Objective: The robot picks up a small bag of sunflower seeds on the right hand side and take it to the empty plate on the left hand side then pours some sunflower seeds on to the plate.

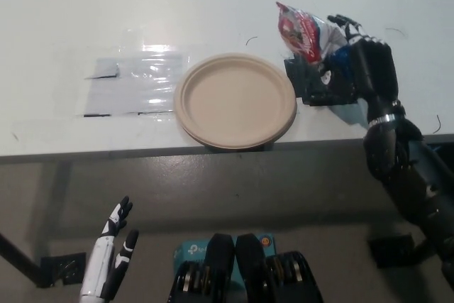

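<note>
My black right hand (358, 69) has its fingers wrapped around the small bag of sunflower seeds (306, 35), holding it above the white table (213, 5), just right of the empty paper plate (235, 100); the bag's red-printed top tilts toward the plate. A black patch (312, 84) lies on the table beneath the bag. A clear plastic sheet (135, 86) lies left of the plate. My white left hand (110, 264) hangs low at lower left, below the table edge, fingers slightly apart, holding nothing.
</note>
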`<action>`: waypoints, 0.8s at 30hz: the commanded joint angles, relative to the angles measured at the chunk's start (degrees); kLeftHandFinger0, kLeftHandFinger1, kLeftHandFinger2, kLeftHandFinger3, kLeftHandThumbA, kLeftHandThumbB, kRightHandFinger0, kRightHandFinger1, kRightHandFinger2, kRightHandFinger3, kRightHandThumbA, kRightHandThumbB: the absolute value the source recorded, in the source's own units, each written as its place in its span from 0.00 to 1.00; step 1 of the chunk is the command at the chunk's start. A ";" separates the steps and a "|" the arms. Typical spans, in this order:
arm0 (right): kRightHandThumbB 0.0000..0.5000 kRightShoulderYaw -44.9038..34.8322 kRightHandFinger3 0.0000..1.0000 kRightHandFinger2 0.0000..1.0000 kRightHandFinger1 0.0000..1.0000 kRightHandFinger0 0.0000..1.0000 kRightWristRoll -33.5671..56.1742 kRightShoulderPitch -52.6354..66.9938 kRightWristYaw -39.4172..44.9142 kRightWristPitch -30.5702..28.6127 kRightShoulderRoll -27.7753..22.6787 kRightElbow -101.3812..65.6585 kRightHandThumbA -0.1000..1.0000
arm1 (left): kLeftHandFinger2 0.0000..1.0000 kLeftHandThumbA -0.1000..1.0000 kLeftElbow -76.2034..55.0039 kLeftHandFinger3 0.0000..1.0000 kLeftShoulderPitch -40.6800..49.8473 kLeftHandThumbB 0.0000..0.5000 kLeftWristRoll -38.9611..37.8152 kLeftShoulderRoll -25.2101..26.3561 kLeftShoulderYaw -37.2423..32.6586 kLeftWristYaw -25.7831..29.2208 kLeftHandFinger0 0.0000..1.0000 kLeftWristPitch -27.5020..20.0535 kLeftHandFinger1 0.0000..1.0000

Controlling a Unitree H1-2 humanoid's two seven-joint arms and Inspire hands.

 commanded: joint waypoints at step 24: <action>0.28 14.73 0.73 0.94 0.45 0.00 -9.23 -15.78 4.79 1.00 -1.06 10.70 0.00 | 1.00 1.00 -1.63 1.00 -0.60 0.58 0.56 0.50 -0.08 1.22 1.00 -2.50 1.00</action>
